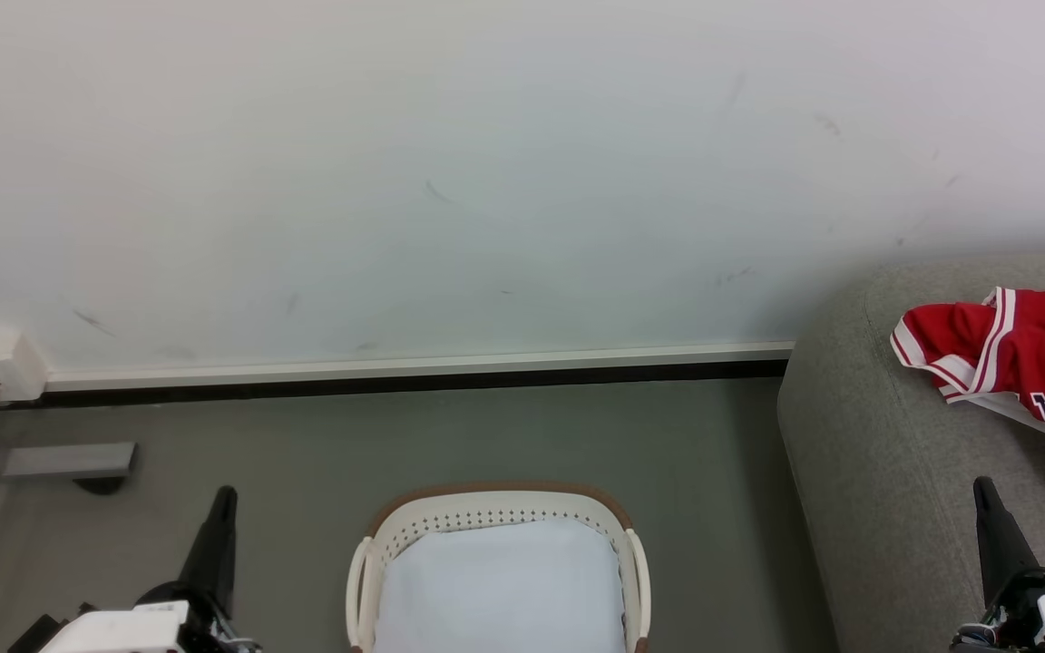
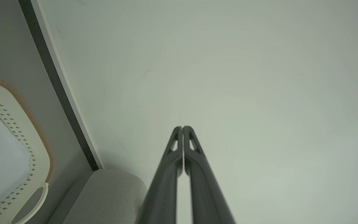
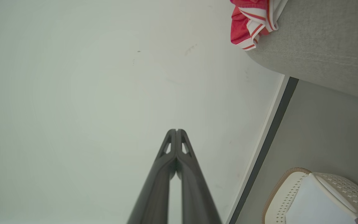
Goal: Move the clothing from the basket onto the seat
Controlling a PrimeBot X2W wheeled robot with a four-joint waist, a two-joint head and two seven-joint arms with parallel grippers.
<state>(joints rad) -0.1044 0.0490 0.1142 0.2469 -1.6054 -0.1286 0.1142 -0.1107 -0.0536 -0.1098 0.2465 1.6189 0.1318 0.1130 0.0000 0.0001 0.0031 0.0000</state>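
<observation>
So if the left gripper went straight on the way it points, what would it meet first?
Probably the pale wall: the left gripper, shut, aims at its bare surface, with nothing visible between. Depth is unclear.

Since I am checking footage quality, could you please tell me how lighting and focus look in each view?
Head view: soft, even light with no glare, and the jersey on the sofa is sharp. Left wrist view: the left gripper blurs toward the bottom edge, while the basket is crisp. Right wrist view: the right gripper blurs low down likewise, and the wall shows no glare.
</observation>
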